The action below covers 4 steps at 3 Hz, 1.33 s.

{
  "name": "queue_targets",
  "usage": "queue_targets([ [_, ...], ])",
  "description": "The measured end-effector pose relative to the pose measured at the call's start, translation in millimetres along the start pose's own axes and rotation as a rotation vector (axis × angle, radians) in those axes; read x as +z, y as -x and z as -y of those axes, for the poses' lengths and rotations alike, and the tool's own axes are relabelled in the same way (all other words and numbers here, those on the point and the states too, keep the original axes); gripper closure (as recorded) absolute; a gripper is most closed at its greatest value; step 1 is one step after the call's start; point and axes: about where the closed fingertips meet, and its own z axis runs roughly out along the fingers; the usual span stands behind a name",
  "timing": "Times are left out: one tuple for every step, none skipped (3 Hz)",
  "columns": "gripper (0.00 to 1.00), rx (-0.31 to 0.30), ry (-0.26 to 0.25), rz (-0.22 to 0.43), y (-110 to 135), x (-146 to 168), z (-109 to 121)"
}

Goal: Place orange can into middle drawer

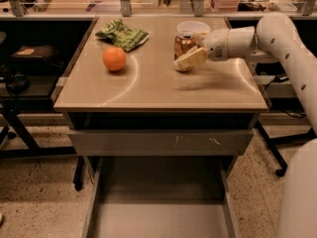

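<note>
The orange can stands upright on the table top, towards the back right. My gripper has come in from the right at the can's lower half and is open. Its pale near finger lies across the front of the can's base, and the far finger is hidden behind the can. The can rests on the table. The middle drawer is pulled out below the table's front, its grey floor bare.
A round orange fruit and a green snack bag lie on the table's left half. A white bowl stands just behind the can. A shut grey drawer front with pale scratches sits above the open drawer. My white arm reaches in from the right.
</note>
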Motion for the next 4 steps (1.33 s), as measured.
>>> queue_targets([
  [0.00, 0.001, 0.001, 0.000, 0.2, 0.8, -0.2],
  [0.19, 0.001, 0.001, 0.000, 0.2, 1.1, -0.3],
  [0.41, 0.001, 0.001, 0.000, 0.2, 1.1, -0.3],
  [0.66, 0.001, 0.001, 0.000, 0.2, 1.2, -0.3],
])
